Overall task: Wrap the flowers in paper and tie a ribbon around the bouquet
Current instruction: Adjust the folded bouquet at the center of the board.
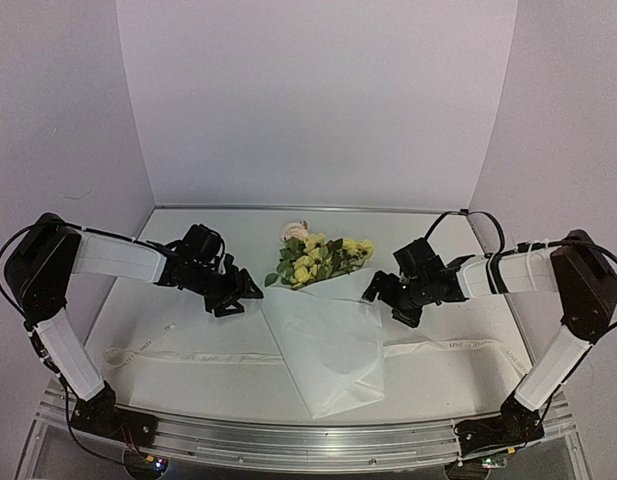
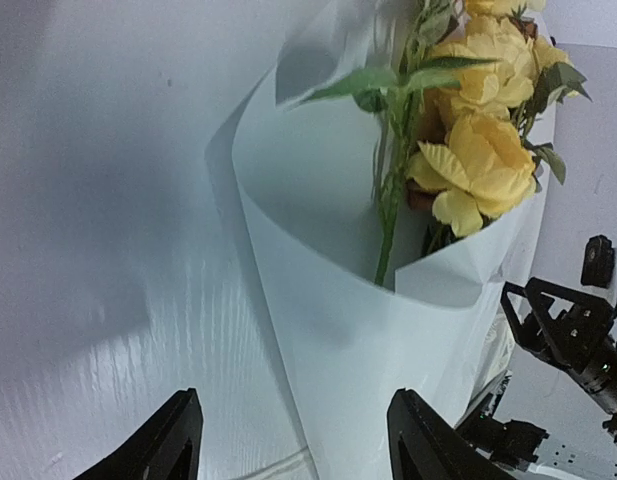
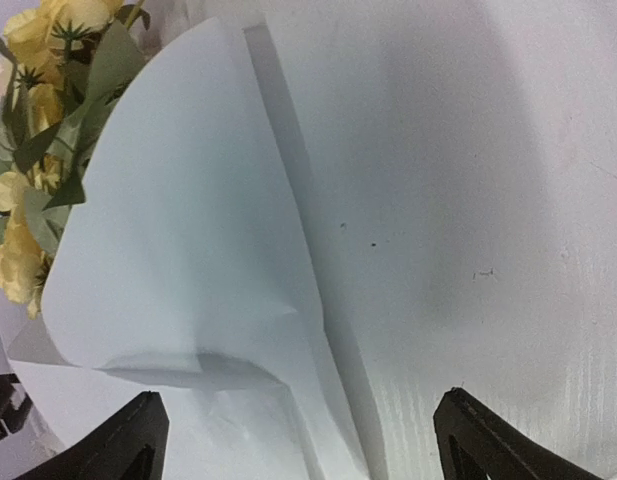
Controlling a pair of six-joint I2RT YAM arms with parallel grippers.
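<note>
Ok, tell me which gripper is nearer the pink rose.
Left, by a little. The left gripper hangs open off the paper's left edge, near-left of the pink rose; the right gripper hangs open across the paper, farther to the rose's right.

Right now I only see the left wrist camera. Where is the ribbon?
Observer: The ribbon lies flat across the near side of the table, running under the narrow end of the paper.
Operator: Is the other arm holding anything?
Observer: No, the right gripper is open and empty, at the paper's edge.
Operator: Any colour besides yellow?
Observer: One pale pink rose at the far end of the flowers.
</note>
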